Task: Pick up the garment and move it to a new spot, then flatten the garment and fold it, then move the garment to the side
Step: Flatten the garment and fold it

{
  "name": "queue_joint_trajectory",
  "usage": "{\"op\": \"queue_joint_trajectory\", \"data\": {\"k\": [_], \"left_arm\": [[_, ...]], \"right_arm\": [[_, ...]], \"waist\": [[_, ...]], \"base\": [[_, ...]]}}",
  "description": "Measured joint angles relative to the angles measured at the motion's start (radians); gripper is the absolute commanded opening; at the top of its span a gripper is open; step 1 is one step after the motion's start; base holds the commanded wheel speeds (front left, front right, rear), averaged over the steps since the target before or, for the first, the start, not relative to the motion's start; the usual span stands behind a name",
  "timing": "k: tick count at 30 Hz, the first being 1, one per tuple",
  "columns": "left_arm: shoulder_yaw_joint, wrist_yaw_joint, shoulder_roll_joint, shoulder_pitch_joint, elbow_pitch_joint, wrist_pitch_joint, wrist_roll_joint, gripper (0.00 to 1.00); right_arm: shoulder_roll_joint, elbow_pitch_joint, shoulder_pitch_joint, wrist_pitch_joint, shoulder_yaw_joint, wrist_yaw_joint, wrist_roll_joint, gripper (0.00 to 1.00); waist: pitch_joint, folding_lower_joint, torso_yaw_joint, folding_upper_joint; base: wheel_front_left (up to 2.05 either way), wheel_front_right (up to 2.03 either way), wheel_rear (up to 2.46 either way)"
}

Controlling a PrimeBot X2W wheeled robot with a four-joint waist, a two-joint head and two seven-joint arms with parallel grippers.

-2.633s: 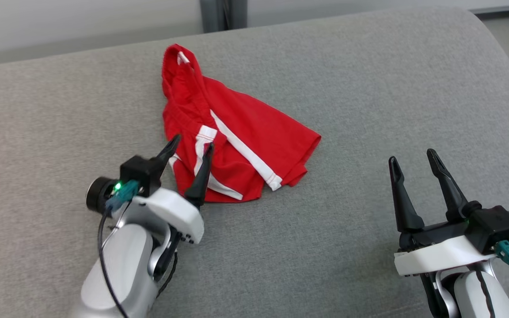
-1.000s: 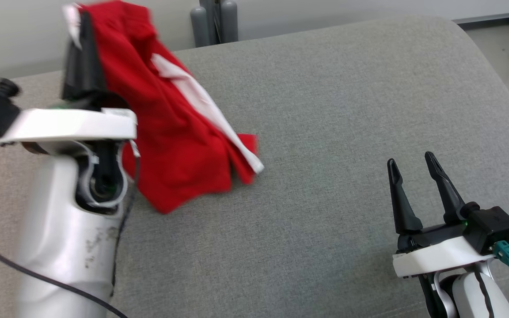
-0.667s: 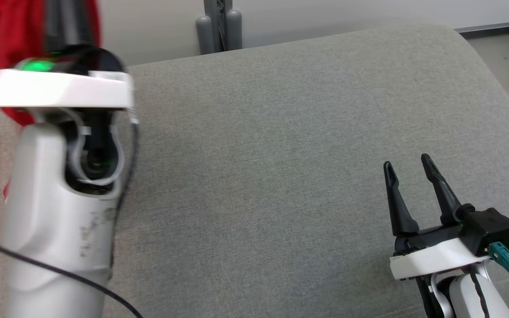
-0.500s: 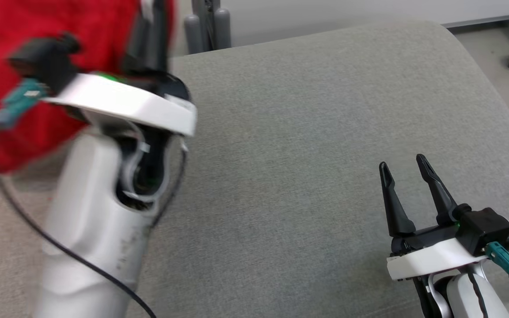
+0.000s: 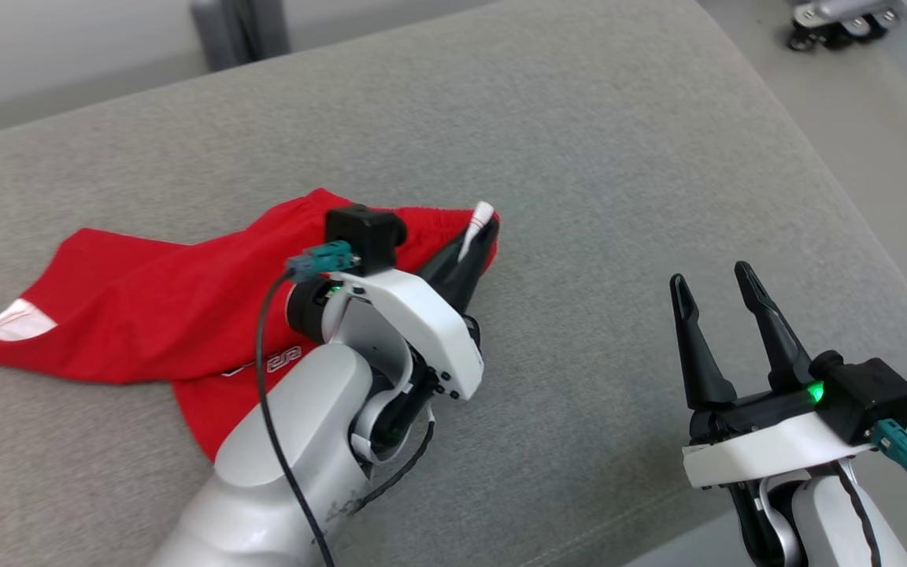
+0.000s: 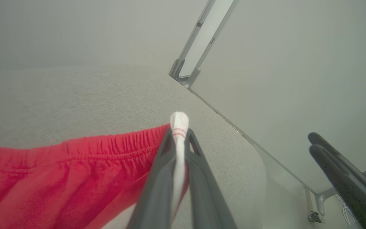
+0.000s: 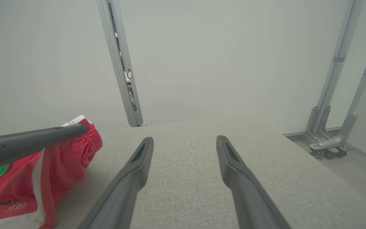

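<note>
Red fabric, the garment point(image 5: 146, 303), lay spread over the left half of the grey cushion point(image 5: 595, 150), with a white patch at its far-left corner. The left gripper point(image 5: 475, 236) had its fingers pinched tight on the white-trimmed waistband corner at the garment's right end, near the cushion's middle. The right gripper point(image 5: 709, 279) was over the cushion's right part, well apart from the garment, fingers spread wide and holding nothing. A wheeled frame foot point(image 5: 835, 12) stood on the floor beyond the cushion's far right corner.
</note>
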Motion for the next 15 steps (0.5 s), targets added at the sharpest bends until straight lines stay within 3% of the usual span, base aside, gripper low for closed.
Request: {"op": "queue_joint_trajectory", "data": {"k": [6,7,8,15], "left_arm": [[-0.128,0.01,0.0,-0.048,0.099,-0.036,-0.018,0.0],[-0.144,0.012,0.0,-0.055,0.114,-0.046,-0.021,0.35],[-0.157,0.017,0.0,-0.062,0.127,-0.06,-0.026,1.0],[-0.261,0.006,0.001,-0.117,0.189,-0.153,-0.063,1.0]], "right_arm": [[0.0,-0.001,-0.013,0.0,0.004,0.0,0.024,1.0],[0.0,-0.002,-0.015,0.0,0.005,0.0,0.028,1.0],[0.0,-0.001,-0.016,0.0,0.005,0.0,0.029,1.0],[0.0,0.004,-0.021,0.0,-0.023,0.0,0.012,1.0]], "waist": [[0.041,0.0,-0.061,0.0],[0.047,0.0,-0.069,0.0],[0.052,0.0,-0.074,0.0],[0.059,0.0,-0.045,0.0]], "base": [[0.0,0.0,0.0],[0.0,0.0,0.0],[0.0,0.0,0.0],[0.0,0.0,0.0]]}}
